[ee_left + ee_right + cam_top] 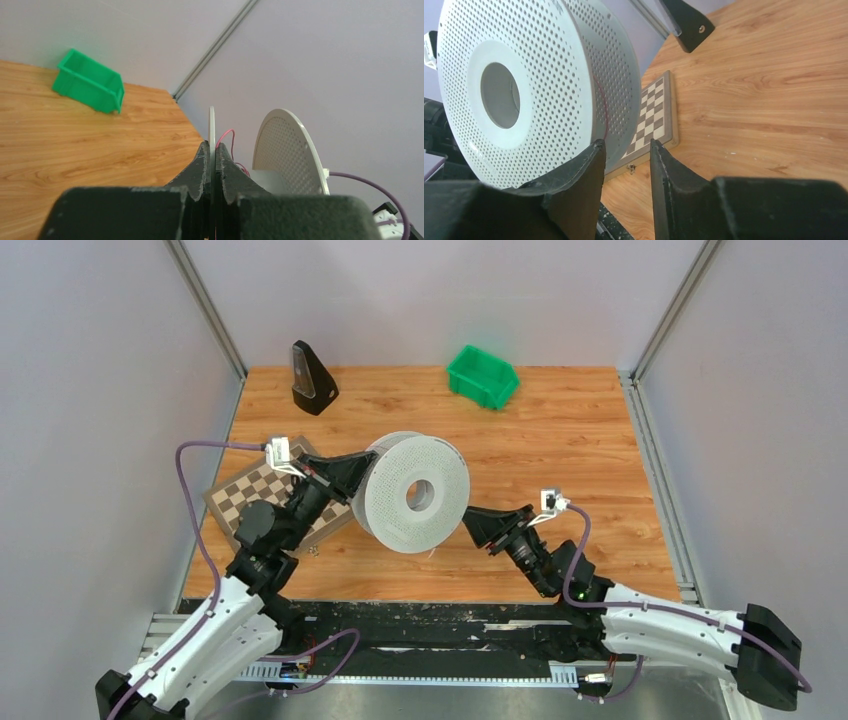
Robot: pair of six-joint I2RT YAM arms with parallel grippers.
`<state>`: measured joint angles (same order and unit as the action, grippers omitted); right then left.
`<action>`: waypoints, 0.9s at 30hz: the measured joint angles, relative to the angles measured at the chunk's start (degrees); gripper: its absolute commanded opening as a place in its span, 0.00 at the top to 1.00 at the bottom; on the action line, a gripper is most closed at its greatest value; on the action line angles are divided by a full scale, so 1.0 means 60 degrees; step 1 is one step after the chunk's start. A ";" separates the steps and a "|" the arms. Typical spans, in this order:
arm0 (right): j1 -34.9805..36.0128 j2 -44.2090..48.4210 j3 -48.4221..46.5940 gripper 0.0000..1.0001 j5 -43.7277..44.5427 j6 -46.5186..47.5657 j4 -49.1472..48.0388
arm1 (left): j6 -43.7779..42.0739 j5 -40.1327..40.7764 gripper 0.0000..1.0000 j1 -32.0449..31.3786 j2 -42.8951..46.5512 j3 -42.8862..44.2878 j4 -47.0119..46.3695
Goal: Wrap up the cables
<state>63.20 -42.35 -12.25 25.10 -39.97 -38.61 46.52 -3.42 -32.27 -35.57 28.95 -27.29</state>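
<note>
The left gripper (212, 150) pinches the rim of the reel's (415, 493) back disc, holding it on edge at frame centre with its hub axis pointing lower right. The right gripper (626, 145) is spread on nothing, just off the front disc's lower-right rim. The thin pink cable (226, 134) lies in the groove between the discs, up-left of the right gripper, so I judge that arm nearer.
</note>
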 measured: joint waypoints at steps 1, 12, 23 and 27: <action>0.0000 0.0208 0.0011 0.62 0.0091 0.0025 0.0244 | -0.0036 0.0000 1.00 0.0000 -0.0004 0.0084 0.0226; -0.0273 0.2481 -0.0441 0.49 0.2208 0.1730 0.3122 | -0.0025 -0.0379 1.00 0.0004 0.0120 0.0379 0.2623; -0.0696 0.1526 -0.5133 0.20 -0.1632 0.4430 0.5858 | -0.0033 -0.1402 1.00 0.0168 -0.0302 0.2208 0.4685; -0.0845 0.0962 -0.5493 0.17 -0.3300 0.4364 0.6823 | -0.0025 -0.2295 1.00 0.0452 -0.0583 0.2328 0.4962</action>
<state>58.13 -36.58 -45.21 5.30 -13.78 2.33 46.37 -17.19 -29.56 -39.07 42.92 2.48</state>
